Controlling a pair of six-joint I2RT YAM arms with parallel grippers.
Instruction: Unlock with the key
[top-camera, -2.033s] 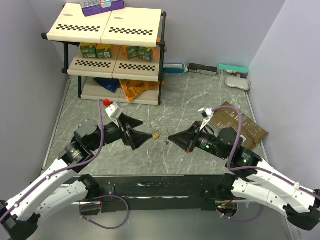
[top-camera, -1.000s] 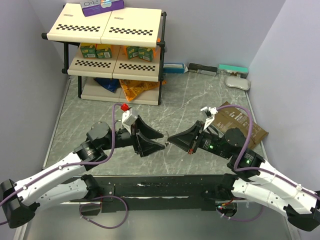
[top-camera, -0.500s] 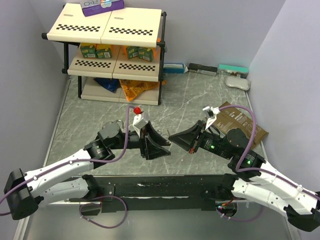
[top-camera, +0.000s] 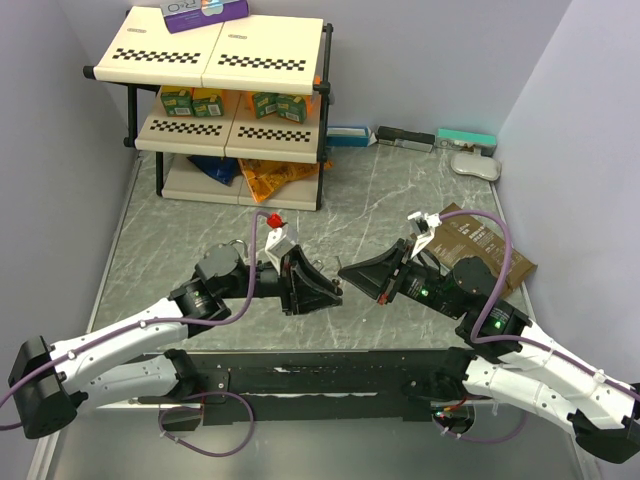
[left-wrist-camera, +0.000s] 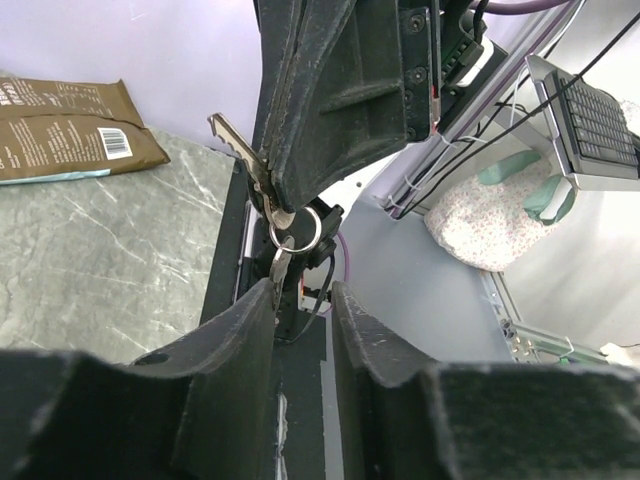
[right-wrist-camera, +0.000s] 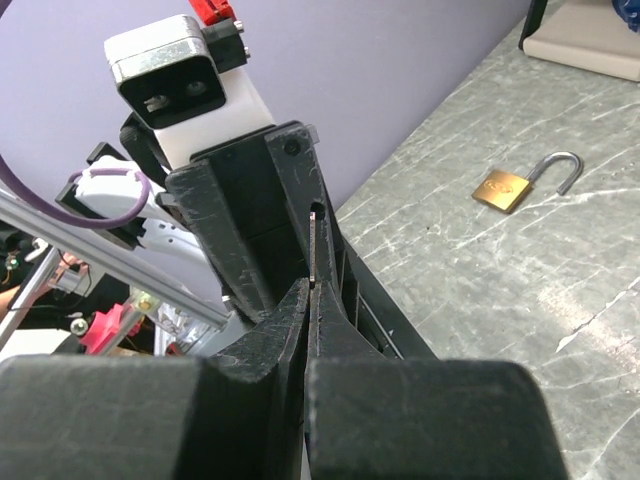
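My right gripper (right-wrist-camera: 310, 290) is shut on the key (right-wrist-camera: 315, 245), seen edge-on as a thin metal strip rising from its tips. In the left wrist view the silver key (left-wrist-camera: 232, 140) juts from the right gripper's fingers (left-wrist-camera: 330, 90). A ring (left-wrist-camera: 297, 228) and a second small key (left-wrist-camera: 280, 265) hang below it. My left gripper (left-wrist-camera: 302, 290) faces them tip to tip with a narrow gap between its jaws; the hanging key sits by the left fingertip. From above, left gripper (top-camera: 335, 290) and right gripper (top-camera: 343, 272) meet mid-table. A brass padlock (right-wrist-camera: 505, 188) lies on the table, shackle swung open.
A three-tier checkered shelf rack (top-camera: 225, 60) with small boxes and snack bags stands at the back left. A brown pouch (top-camera: 480, 245) lies under the right arm. Flat boxes (top-camera: 405, 138) and a white object (top-camera: 475, 165) line the back wall.
The left arm has swung right until its gripper meets the right gripper's tips, and its jaws have narrowed. It now covers the padlock in the top view. The right gripper stayed put.
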